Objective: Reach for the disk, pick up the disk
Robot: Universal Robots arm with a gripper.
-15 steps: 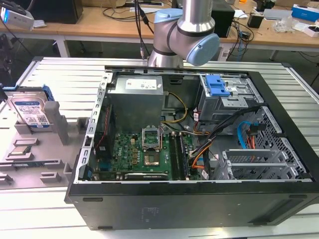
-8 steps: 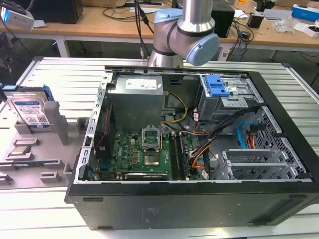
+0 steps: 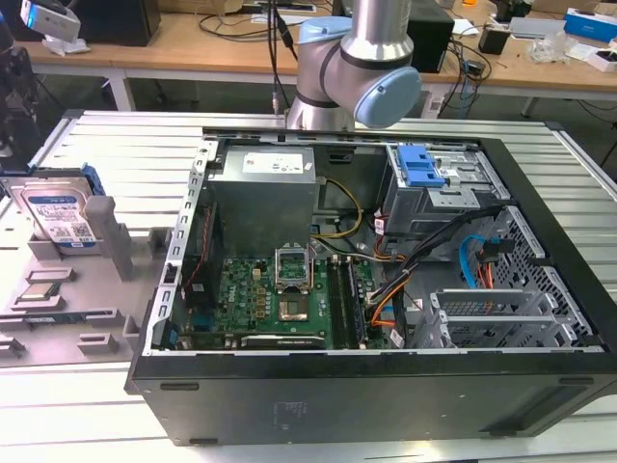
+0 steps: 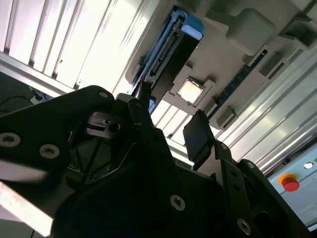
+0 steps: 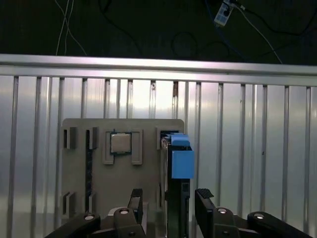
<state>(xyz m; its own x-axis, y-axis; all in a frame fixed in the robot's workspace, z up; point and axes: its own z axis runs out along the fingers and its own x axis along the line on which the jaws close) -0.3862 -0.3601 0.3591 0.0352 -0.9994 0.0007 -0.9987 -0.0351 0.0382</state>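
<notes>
Black gripper (image 5: 169, 199) is hanging released, 2 fingers (image 5: 136, 201) lining up either side of the blue-framed silver disk (image 5: 181, 161), which is standing edge-up in a grey slotted holder (image 5: 124, 183) for easy straddling.

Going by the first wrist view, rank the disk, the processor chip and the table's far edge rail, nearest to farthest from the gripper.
1. The disk, standing on edge, lined up with the gripper gap.
2. The processor chip, beside the disk on the grey holder.
3. The edge rail, beyond the holder.
</notes>
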